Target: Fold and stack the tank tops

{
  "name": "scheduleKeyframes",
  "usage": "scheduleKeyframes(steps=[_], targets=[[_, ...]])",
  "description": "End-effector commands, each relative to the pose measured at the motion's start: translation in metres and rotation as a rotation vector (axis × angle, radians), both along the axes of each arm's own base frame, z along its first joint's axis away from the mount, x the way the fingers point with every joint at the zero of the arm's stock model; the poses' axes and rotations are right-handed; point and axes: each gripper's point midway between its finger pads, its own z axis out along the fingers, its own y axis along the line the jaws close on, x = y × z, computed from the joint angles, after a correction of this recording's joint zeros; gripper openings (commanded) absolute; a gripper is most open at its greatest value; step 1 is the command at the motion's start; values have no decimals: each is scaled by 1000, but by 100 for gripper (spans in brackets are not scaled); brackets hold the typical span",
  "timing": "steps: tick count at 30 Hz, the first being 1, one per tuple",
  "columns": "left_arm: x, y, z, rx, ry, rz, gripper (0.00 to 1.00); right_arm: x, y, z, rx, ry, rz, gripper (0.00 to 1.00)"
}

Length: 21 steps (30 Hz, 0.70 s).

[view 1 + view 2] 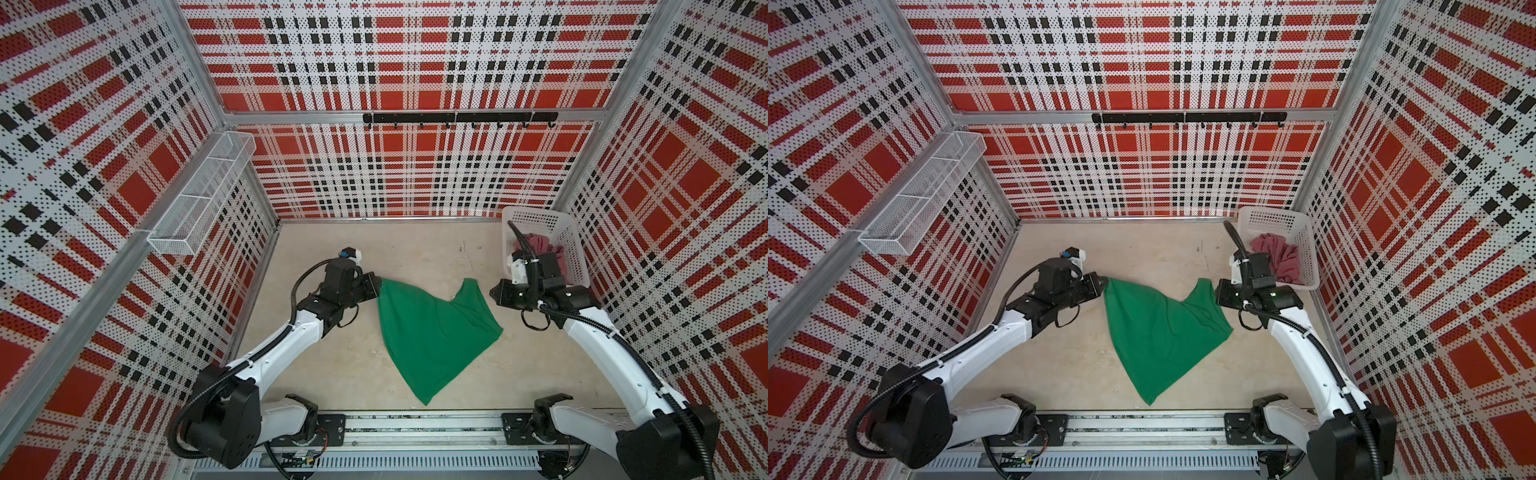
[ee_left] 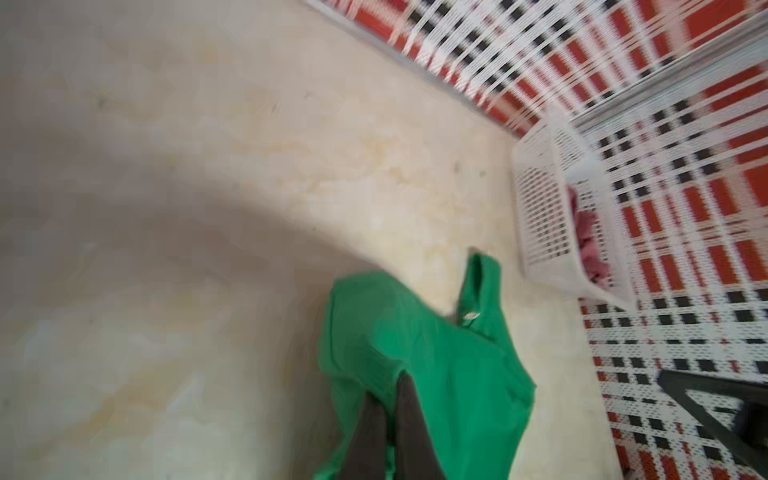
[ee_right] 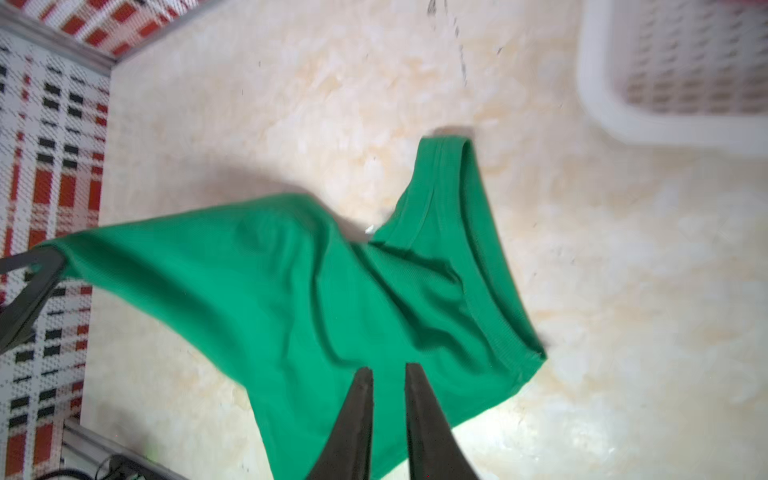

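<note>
Left wrist view shows the left gripper (image 2: 390, 415) with its jaws clamped on an edge of the green tank top (image 2: 449, 374), the cloth pinched between the dark fingers. In both top views this gripper (image 1: 376, 283) (image 1: 1104, 284) holds the edge up on the left. The rest of the green tank top (image 1: 432, 336) (image 1: 1163, 340) slopes down and lies spread on the beige table (image 1: 332, 353), with one strap pointing toward the back.

The right gripper (image 1: 493, 291) (image 1: 1217, 291) sits just beside that strap. In the right wrist view its jaws (image 3: 388, 374) stand a little apart above the green cloth (image 3: 291, 291), with nothing seen between them.

The pink tank top (image 1: 1277, 253) (image 1: 559, 253) lies crumpled inside the white basket (image 1: 1273, 218) (image 1: 536, 216) at the back right corner of the table.
</note>
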Motion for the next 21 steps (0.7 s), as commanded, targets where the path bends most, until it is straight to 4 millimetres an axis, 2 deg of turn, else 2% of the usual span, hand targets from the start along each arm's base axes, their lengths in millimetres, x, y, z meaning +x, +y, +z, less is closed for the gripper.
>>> scheduleKeyframes(steps=[1,6,9,12,15,18,19,21], targets=[[30,1,57,-122,-198,57,0,-40,35,-22,42,119,41,19],[44,13,38,-84,-179,113,0,-95,97,-54,93,245,162,21],[54,28,23,-79,-170,165,0,-132,121,-73,31,325,190,21],[64,34,12,-97,-170,186,0,-155,141,-89,-2,376,150,25],[71,32,6,-104,-171,183,0,-162,160,-107,-58,381,123,28],[75,36,-2,-121,-161,190,0,-149,172,-123,-91,351,97,28],[78,47,-5,-134,-157,211,0,-140,170,-129,-101,339,75,27],[77,54,-7,-146,-155,224,0,-125,159,-142,-122,337,34,25]])
